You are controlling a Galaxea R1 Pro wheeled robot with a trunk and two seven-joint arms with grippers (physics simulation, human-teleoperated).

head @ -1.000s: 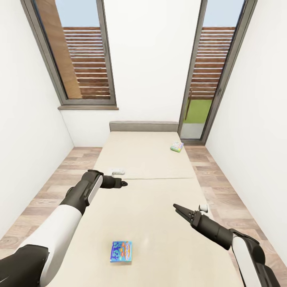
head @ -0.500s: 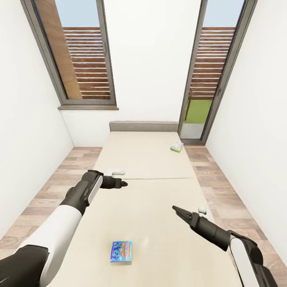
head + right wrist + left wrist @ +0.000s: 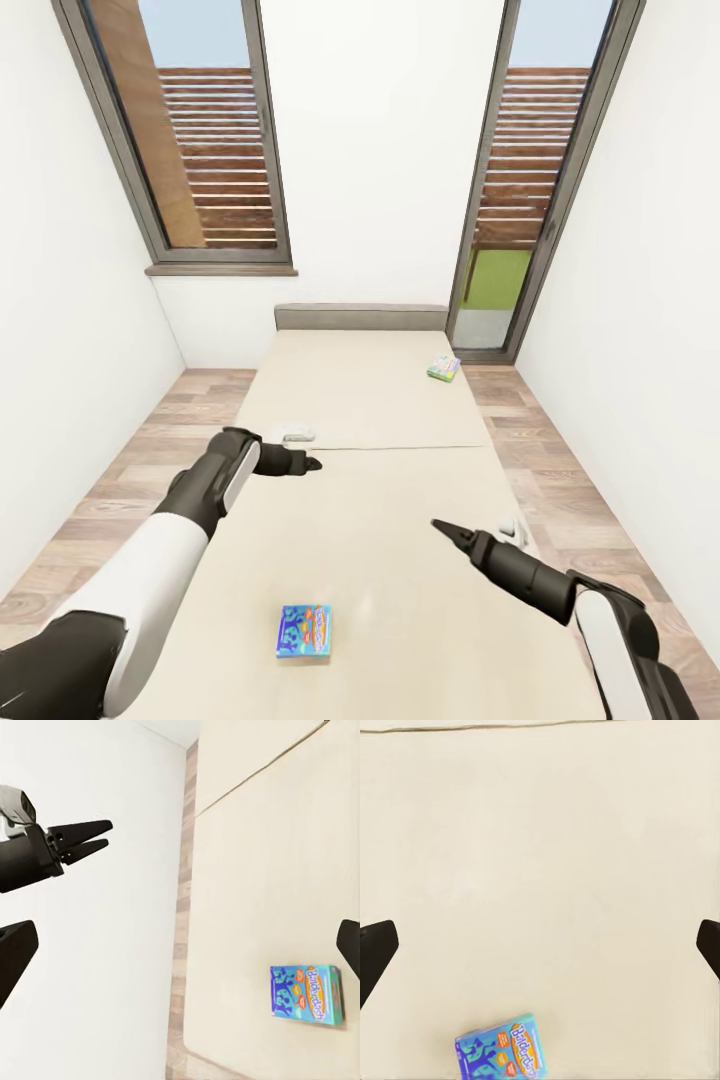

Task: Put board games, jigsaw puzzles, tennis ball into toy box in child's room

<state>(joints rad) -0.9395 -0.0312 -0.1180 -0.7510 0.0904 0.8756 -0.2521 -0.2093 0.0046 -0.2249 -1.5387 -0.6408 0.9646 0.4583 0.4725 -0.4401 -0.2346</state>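
A blue board game (image 3: pixel 305 631) lies flat on the near part of the beige bed (image 3: pixel 390 480); it also shows in the wrist views (image 3: pixel 500 1056) (image 3: pixel 307 994). A second, pale green board game (image 3: pixel 444 368) rests near the bed's far right corner by the grey headboard (image 3: pixel 361 317). My left gripper (image 3: pixel 312 463) hovers open over the bed's left middle (image 3: pixel 540 941), and its fingers (image 3: pixel 86 840) are seen from the right wrist. My right gripper (image 3: pixel 438 526) hangs open over the bed's right side (image 3: pixel 180 945), above and right of the blue game. The table, toy box, jigsaw puzzles and tennis ball are out of view.
A small white piece is mounted on my left arm beside the gripper, another (image 3: pixel 513 524) on my right arm. Wood-plank floor (image 3: pixel 150 450) runs along both sides between bed and white walls. Tall grey-framed windows (image 3: pixel 215 150) stand behind the headboard.
My right arm has eased slightly down and towards me. The left arm has barely shifted. Both games lie where they were.
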